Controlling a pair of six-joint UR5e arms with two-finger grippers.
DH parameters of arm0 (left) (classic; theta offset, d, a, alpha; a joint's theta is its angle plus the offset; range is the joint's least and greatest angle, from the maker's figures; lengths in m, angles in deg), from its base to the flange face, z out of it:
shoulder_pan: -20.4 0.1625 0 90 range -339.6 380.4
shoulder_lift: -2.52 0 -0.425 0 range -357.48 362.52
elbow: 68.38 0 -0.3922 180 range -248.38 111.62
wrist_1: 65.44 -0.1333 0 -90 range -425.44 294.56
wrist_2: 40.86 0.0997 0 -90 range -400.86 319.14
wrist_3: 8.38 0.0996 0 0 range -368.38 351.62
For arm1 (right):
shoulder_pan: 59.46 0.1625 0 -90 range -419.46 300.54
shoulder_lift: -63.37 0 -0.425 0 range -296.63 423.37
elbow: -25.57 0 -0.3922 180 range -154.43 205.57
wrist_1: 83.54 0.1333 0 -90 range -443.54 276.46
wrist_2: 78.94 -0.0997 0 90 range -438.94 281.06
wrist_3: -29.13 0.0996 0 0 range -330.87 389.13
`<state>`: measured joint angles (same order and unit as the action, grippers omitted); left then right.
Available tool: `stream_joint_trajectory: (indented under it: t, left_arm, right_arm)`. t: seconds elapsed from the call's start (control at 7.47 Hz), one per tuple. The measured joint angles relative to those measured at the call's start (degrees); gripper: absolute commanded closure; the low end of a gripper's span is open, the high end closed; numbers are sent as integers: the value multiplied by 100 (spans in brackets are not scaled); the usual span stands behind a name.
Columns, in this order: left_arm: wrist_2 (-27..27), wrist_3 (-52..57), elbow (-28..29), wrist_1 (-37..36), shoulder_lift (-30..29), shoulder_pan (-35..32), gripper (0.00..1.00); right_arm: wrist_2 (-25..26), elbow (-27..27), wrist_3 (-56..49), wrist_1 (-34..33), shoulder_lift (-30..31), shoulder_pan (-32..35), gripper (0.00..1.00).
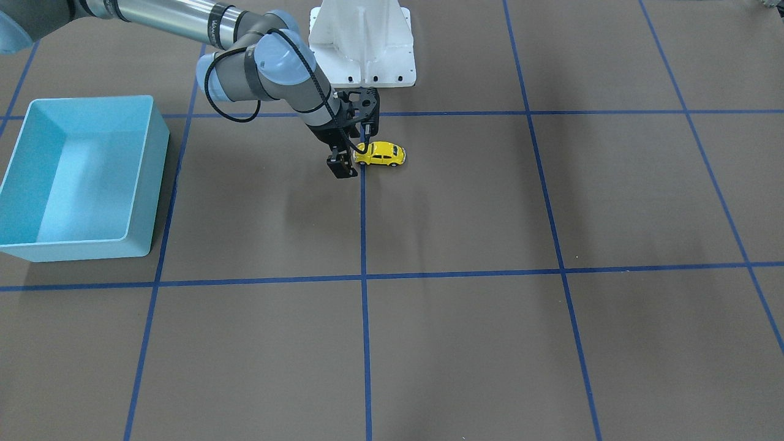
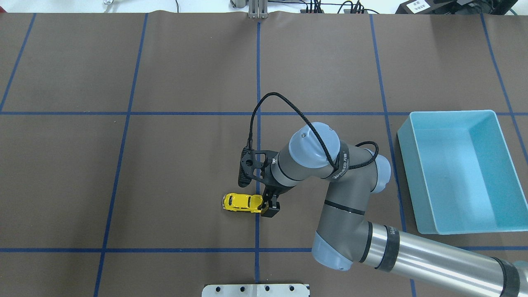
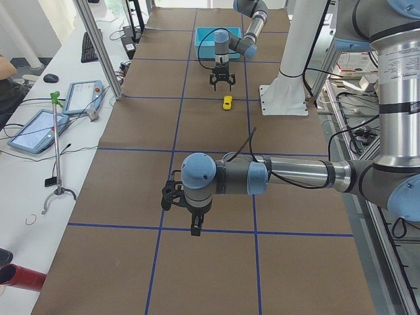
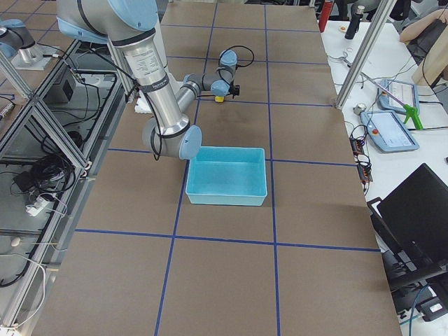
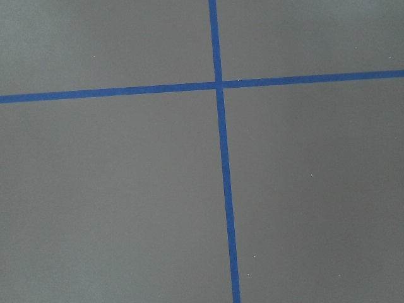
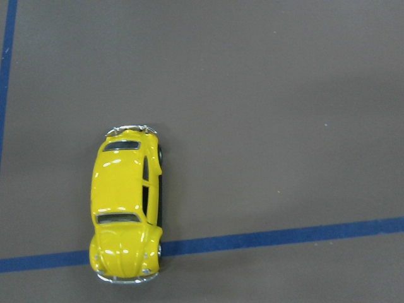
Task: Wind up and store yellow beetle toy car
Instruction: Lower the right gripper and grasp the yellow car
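Note:
The yellow beetle toy car (image 1: 381, 154) stands on its wheels on the brown table, by a blue tape line; it also shows in the overhead view (image 2: 242, 202) and in the right wrist view (image 6: 126, 211). My right gripper (image 1: 353, 158) hangs low right at one end of the car, fingers spread, holding nothing; it also shows in the overhead view (image 2: 269, 207). No fingers show in the right wrist view. My left gripper (image 3: 188, 222) shows only in the exterior left view, far from the car, and it is open.
The light blue bin (image 2: 406, 181) stands empty on the robot's right side; it also shows in the front view (image 1: 147, 202). The white robot base (image 1: 362, 43) is just behind the car. Blue tape lines grid the table.

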<state>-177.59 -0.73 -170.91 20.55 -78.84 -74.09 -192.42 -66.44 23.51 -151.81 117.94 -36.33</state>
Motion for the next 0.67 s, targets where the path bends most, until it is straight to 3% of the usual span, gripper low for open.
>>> stream_joint_trajectory:
  t: [0.54, 0.67]
  left_arm:
    - [49, 0, -5, -3, 5, -7, 0]
    - [50, 0, -4, -3, 5, -8, 0]
  right_arm:
    - [288, 76, 66, -41, -22, -289, 15]
    - [358, 113, 62, -40, -38, -300, 23]
